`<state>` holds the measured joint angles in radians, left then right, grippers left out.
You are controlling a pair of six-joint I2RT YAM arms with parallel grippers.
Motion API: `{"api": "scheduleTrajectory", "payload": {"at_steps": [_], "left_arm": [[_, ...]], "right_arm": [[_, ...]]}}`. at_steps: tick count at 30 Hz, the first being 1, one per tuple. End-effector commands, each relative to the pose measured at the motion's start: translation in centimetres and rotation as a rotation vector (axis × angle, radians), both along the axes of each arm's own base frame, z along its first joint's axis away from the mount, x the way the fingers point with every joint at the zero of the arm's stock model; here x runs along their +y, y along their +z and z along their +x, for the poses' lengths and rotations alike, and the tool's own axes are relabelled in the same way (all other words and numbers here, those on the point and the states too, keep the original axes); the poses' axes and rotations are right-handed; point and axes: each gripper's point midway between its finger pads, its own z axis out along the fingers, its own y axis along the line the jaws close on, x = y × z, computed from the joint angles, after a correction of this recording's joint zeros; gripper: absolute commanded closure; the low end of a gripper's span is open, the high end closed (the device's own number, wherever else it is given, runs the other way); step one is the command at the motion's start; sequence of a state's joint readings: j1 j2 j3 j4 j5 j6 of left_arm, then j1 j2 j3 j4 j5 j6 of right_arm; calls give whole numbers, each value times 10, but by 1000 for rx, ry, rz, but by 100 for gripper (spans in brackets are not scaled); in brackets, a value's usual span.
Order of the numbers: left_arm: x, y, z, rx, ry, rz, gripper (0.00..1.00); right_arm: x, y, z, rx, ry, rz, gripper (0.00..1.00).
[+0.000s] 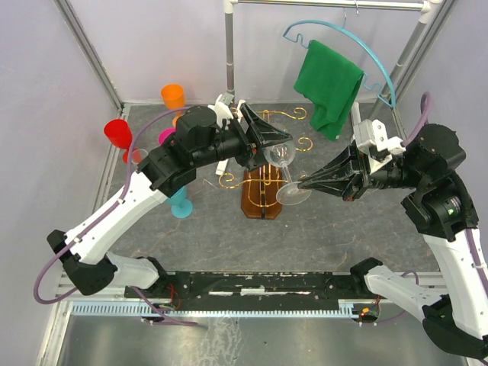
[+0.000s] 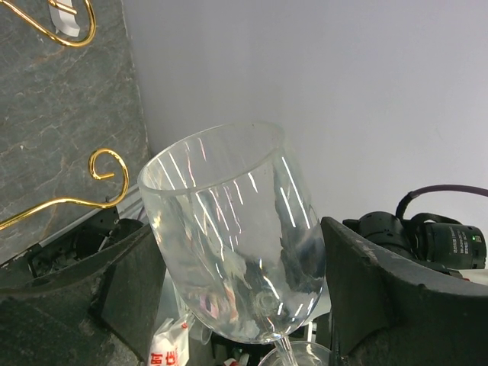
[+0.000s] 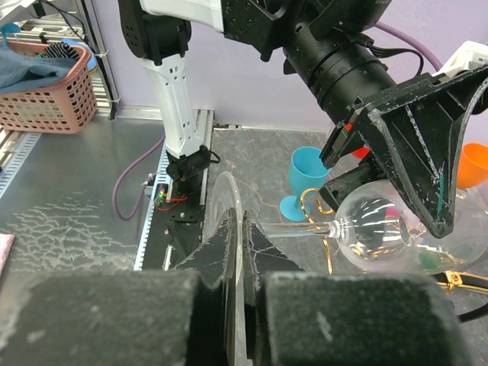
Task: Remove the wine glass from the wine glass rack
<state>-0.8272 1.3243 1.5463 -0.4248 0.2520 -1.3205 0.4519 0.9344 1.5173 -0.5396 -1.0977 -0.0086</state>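
Observation:
The clear wine glass (image 1: 284, 155) lies almost on its side above the wine glass rack, with its brown wooden base (image 1: 261, 202) and gold wire arms (image 1: 268, 118). My left gripper (image 1: 276, 146) has its two fingers pressed against either side of the bowl (image 2: 236, 244). My right gripper (image 1: 305, 184) is shut on the glass's round foot (image 3: 226, 217), pinching the disc edge-on between its fingertips (image 3: 245, 244). The stem and bowl (image 3: 374, 232) reach to the left towards the left gripper's finger (image 3: 415, 152). A gold curl (image 2: 107, 164) of the rack shows beside the glass.
Coloured plastic cups stand left of the rack: orange (image 1: 174, 95), red (image 1: 118, 133), pink (image 1: 165, 137), teal (image 1: 181, 204). A green cloth (image 1: 329, 84) hangs on a blue hanger from the grey rail (image 1: 328, 4) at the back right. A pink basket (image 3: 46, 91) sits off the table.

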Motion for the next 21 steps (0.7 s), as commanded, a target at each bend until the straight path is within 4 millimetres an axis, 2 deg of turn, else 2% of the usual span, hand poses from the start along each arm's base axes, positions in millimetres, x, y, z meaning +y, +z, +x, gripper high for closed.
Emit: {"api": "scheduleTrajectory", "payload": {"at_steps": [1,2,4,7,9,11,13,17,21], "left_arm": [[11,29,-8,-103,7,-33,27],[11,29,-8,-108,7,-29,29],[13,29,-7,-127,19,-21,31],[21,32,-2,-176,60,-4,33],[28,36,0,-216,89,11,34],[36,40,1,-257,119,31,35],[43,41,1,-299,141,61,35],[47,43,-3,-389,134,118,36],[31,37,-30,-510,60,230,36]], "right_arm": [[-4,24,-6,-109,-11,43,98],[-4,24,-6,-106,-13,43,98],[-4,26,-6,-99,-22,46,92],[-8,29,-2,-94,-75,53,57],[-12,29,-1,-94,-111,47,30],[-16,30,-2,-105,-141,44,14],[-21,31,-2,-117,-177,46,7],[-29,33,8,-105,-273,38,4],[-34,26,39,-12,-416,-16,5]]}}
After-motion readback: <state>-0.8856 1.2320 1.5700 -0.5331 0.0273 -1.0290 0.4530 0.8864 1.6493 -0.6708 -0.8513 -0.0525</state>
